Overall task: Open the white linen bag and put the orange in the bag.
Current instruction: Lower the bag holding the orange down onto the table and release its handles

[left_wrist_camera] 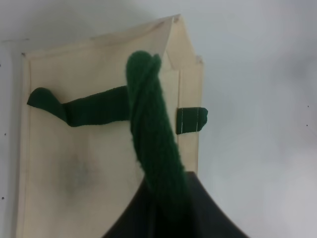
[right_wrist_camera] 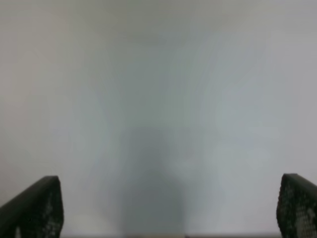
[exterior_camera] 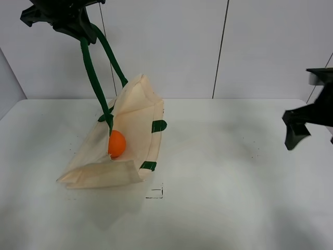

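The white linen bag (exterior_camera: 130, 135) hangs partly lifted from the table, its lower end resting on the surface. My left gripper (exterior_camera: 78, 26) is high at the top left, shut on the bag's dark green strap handles (exterior_camera: 92, 78). In the left wrist view the twisted green strap (left_wrist_camera: 151, 139) runs from the jaws down to the cream bag (left_wrist_camera: 79, 163). The orange (exterior_camera: 116, 144) sits inside the bag's open mouth. My right gripper (exterior_camera: 295, 133) is open and empty at the far right, above the table; its fingertips (right_wrist_camera: 37, 208) show over bare surface.
The white table (exterior_camera: 234, 172) stretches to the right of the bag. A small black square mark (exterior_camera: 155, 194) lies just in front of the bag. A white panelled wall stands behind.
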You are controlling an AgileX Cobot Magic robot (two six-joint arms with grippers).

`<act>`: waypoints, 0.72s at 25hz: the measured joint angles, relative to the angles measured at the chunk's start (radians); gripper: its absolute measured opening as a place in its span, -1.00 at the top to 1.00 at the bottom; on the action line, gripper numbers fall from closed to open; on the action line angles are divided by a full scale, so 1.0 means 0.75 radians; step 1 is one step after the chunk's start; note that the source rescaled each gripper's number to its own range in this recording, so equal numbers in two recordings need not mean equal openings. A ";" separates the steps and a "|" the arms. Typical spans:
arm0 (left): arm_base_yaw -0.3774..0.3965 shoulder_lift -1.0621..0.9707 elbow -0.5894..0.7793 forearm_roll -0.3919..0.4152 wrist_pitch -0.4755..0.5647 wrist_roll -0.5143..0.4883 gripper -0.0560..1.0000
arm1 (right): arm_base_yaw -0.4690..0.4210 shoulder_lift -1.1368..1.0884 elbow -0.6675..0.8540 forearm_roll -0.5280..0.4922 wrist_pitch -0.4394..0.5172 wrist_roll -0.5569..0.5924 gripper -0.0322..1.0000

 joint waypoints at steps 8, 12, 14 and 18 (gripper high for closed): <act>0.000 0.000 0.000 0.000 0.000 0.000 0.89 | 0.000 -0.811 0.534 0.005 -0.020 -0.037 -0.89; 0.000 0.000 0.000 0.000 0.000 0.000 0.89 | 0.000 -1.211 0.691 0.007 -0.139 -0.088 -0.89; 0.000 0.000 0.000 0.000 0.000 0.000 0.89 | 0.000 -1.399 0.746 0.012 -0.189 -0.089 -0.89; 0.000 0.000 0.000 0.000 0.000 0.000 0.89 | 0.000 -1.677 0.840 0.028 -0.223 -0.089 -0.89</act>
